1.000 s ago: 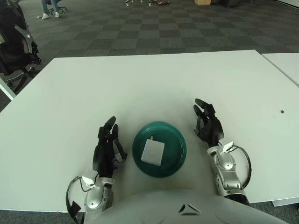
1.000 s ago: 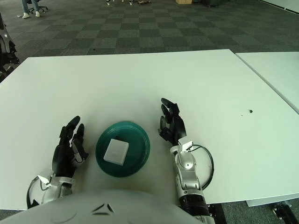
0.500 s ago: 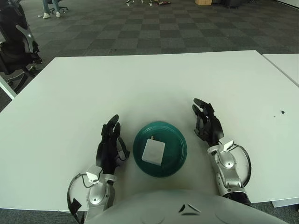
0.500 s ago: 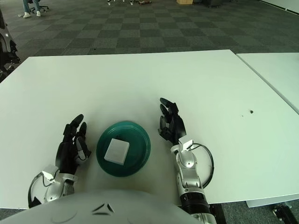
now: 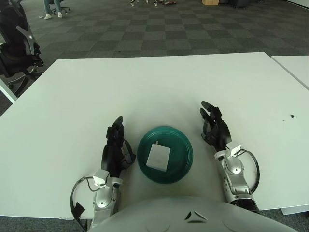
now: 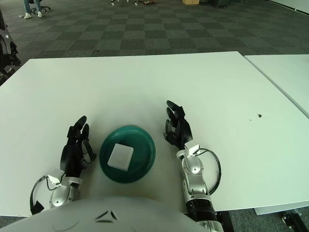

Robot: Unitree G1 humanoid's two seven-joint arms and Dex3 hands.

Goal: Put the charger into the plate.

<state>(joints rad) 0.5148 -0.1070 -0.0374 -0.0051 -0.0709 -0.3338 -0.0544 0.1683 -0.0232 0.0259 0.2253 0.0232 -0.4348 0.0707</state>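
A white square charger [image 5: 158, 156] lies flat in the middle of a dark green plate [image 5: 181, 146] near the table's front edge. My left hand [image 5: 116, 146] rests on the table just left of the plate, fingers relaxed and holding nothing. My right hand [image 5: 215, 126] hovers above the table just right of the plate, fingers spread and empty. Neither hand touches the plate or the charger.
The white table [image 5: 159, 87] stretches far back and to both sides. A small dark speck [image 5: 291, 116] lies at the right. A second white table [image 5: 294, 65] stands at the far right. An office chair [image 5: 17, 43] stands off the left edge.
My left hand has shifted a little to the right, closer to the plate. The right hand, the plate and the charger have stayed in place.
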